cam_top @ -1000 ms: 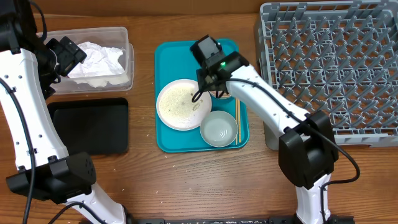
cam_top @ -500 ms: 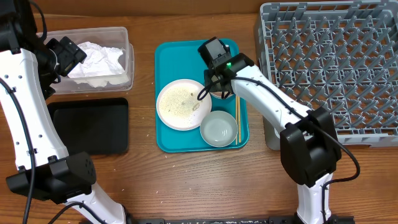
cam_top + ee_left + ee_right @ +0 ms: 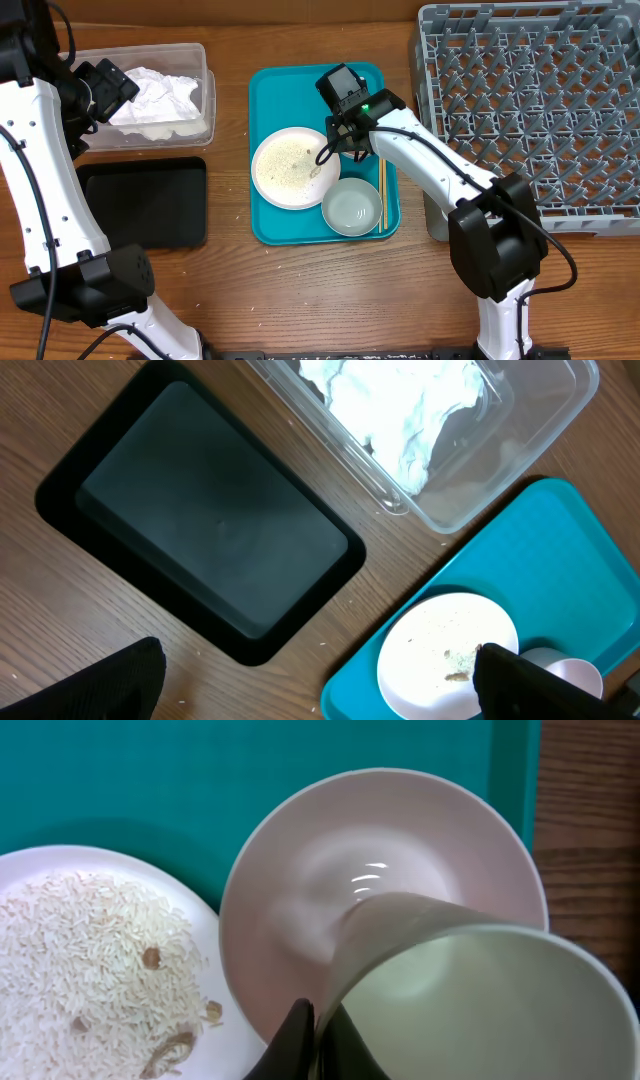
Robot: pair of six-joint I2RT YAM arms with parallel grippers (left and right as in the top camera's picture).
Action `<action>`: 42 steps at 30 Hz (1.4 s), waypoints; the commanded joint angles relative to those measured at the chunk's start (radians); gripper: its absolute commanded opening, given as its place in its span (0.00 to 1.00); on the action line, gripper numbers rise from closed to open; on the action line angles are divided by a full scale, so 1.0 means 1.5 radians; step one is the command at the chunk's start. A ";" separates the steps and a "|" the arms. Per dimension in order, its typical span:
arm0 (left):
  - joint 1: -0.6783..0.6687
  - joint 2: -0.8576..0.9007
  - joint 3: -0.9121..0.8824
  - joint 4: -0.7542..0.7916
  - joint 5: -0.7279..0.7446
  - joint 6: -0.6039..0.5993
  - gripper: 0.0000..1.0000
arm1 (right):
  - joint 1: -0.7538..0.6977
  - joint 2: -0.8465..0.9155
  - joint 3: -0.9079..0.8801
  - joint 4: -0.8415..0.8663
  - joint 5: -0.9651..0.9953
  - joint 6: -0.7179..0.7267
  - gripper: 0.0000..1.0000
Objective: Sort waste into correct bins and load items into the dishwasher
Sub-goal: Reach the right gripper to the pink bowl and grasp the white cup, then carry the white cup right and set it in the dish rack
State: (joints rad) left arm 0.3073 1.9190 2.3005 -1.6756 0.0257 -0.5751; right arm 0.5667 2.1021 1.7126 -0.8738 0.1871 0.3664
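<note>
Right tool point(image 3: 318, 1036) apparently pinching cup point(image 3: 480, 1005), hidden overhead

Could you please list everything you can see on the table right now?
tub: one, clear, far left.
tissue: one wad, white, in tub.
black tray: one, beside tub.
teal tray: one, centre.
plate: one, white, on teal tray.
rice: loose grains, whitish, on plate.
bowls: two, pale, on teal tray; one under cup.
cup: one, white, held over bowl.
chopsticks: a pair, wooden, teal tray's right edge.
rack: one, grey, right.
left fingers: black, open, above tub.
right fingers: black, shut on cup.
</note>
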 commanded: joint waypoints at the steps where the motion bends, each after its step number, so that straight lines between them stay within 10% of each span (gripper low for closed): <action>1: -0.004 0.003 0.007 0.001 -0.002 -0.008 1.00 | 0.003 -0.009 0.011 -0.001 -0.003 0.003 0.04; 19: -0.004 0.003 0.007 0.001 -0.002 -0.008 1.00 | -0.170 -0.107 0.320 -0.244 -0.011 0.003 0.04; 32: -0.004 0.003 0.007 0.001 -0.002 -0.008 1.00 | -0.612 -0.076 0.293 -0.191 -0.718 -0.236 0.04; 42: -0.004 0.003 0.007 0.001 -0.002 -0.008 1.00 | -0.680 0.072 0.293 -0.068 -0.909 -0.179 0.04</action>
State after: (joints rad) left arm 0.3073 1.9190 2.3005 -1.6752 0.0257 -0.5751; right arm -0.4610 2.1304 2.1555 -1.0126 -1.0286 0.0490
